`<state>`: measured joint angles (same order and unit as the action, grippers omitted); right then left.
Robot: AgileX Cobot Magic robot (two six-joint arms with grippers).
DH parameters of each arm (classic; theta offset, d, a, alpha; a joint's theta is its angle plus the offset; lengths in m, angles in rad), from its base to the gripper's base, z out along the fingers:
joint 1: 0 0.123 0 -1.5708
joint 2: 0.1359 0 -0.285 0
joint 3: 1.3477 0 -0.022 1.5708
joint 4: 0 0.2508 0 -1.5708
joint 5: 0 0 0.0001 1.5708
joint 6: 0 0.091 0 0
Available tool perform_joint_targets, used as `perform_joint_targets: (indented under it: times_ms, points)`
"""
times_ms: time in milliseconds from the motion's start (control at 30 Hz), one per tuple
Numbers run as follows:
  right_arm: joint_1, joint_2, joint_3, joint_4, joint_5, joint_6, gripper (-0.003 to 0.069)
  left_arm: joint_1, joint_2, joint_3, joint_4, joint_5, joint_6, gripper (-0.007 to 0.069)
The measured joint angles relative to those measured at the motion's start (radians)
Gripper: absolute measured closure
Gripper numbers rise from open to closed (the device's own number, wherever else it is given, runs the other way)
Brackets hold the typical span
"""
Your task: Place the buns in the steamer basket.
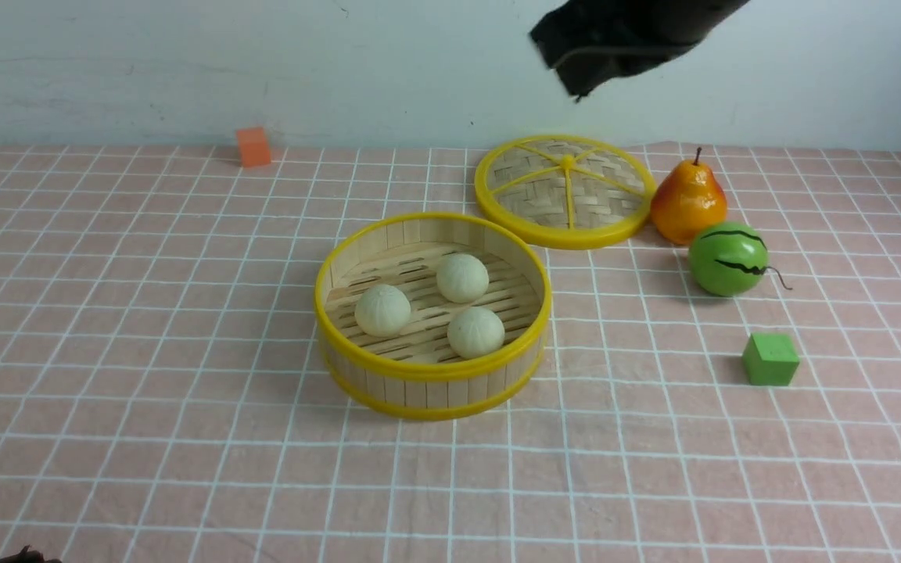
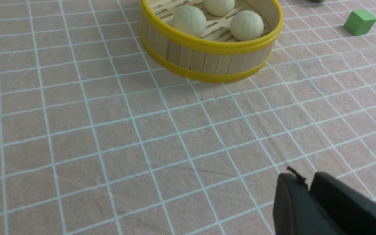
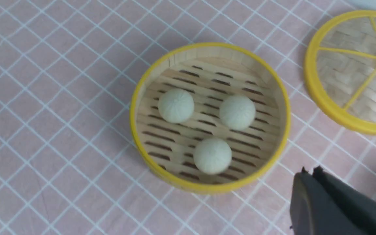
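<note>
The steamer basket stands mid-table with yellow rims and a slatted floor. Three cream-white buns lie inside it: one at the left, one at the back, one at the front right. The basket and its buns also show in the right wrist view, and in the left wrist view. My right gripper hangs high above the lid, shut and empty. My left gripper is shut and empty, well above the cloth near the table's front left.
The flat woven lid lies behind the basket to the right. An orange pear, a green striped watermelon and a green cube stand at the right. An orange cube sits at the back left.
</note>
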<state>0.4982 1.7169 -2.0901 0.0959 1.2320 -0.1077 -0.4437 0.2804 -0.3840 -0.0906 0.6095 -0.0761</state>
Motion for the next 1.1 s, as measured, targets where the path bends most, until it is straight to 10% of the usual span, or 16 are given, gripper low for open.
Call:
perform_joint_targets:
  times_ms: [1100]
  points:
    - [0.000, -1.140, 1.067, 0.007, -0.134, -0.004, 0.0662, 0.000, 0.000, 0.000, 0.000, 0.002, 0.000, 0.0533]
